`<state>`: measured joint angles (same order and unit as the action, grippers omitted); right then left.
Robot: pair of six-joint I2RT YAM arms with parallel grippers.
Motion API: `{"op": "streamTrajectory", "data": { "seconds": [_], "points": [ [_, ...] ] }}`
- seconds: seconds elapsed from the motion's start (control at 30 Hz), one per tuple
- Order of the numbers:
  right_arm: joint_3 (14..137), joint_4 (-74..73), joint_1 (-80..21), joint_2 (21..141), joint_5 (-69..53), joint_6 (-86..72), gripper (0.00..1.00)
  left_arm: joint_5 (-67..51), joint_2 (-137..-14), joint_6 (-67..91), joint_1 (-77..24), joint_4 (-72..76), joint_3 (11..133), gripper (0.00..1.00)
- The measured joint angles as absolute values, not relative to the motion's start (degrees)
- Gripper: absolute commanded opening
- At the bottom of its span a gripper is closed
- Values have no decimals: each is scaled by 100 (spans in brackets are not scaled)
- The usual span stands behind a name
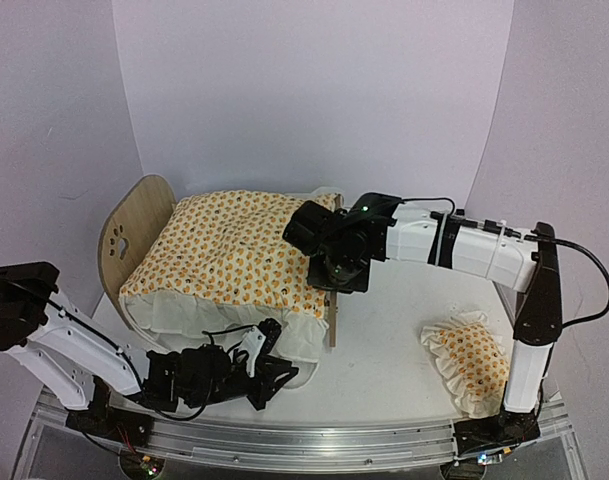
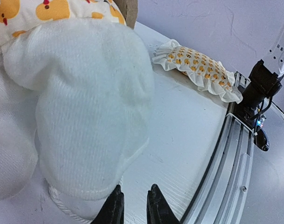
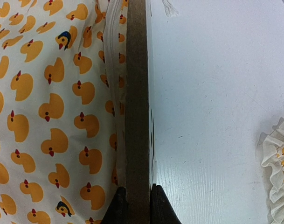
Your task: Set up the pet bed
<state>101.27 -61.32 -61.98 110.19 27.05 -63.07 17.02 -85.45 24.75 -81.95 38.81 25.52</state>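
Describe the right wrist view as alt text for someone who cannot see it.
The right gripper grips the edge of the bed's wooden end board, seen from above. A duck-print quilt lies left of the board. The white table lies right of it, with a ruffled pillow at the picture's right edge.

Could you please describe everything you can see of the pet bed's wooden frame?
The pet bed is a small light-wood frame standing upright on the white table. Its left end board in the top view is rounded, with a paw-print cutout. A duck-print quilt with a white ruffle drapes over the top, hiding any mattress. The opposite end board shows only as a thin edge, and the right gripper is closed on that edge.
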Motion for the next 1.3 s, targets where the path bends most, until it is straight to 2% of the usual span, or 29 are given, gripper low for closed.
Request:
{"op": "streamTrajectory", "data": {
  "seconds": [0.1,0.33,0.53,0.83,0.97,1.03,1.17,1.3],
  "points": [
    [10250,-6178,-6184,11015,2731,-6248,0,2023,-8755,2272,-8250,4414,2392,16],
    [10377,-6230,-6176,11015,2766,-6176,0,2775,-9708,1778,-8289,5618,2287,7],
    [10503,-6270,-6173,11015,2762,-6176,0,3548,-10868,1142,-8289,6619,2668,7],
    [10691,-6318,-6158,11015,2759,-6154,0,3929,-12164,528,-8031,7977,3369,17],
    [10711,-6318,-6158,11015,2746,-6158,0,3931,-12586,360,-7791,8184,3769,21],
    [10726,-6318,-6158,11015,2744,-6169,0,3966,-12746,296,-7710,8254,4003,27],
    [10763,-6324,-6158,11013,2724,-6195,0,4062,-13013,283,-7629,8403,4318,30],
    [10774,-6329,-6158,11013,2703,-6211,0,4097,-13253,294,-7544,8416,4466,37]
  ]
}}
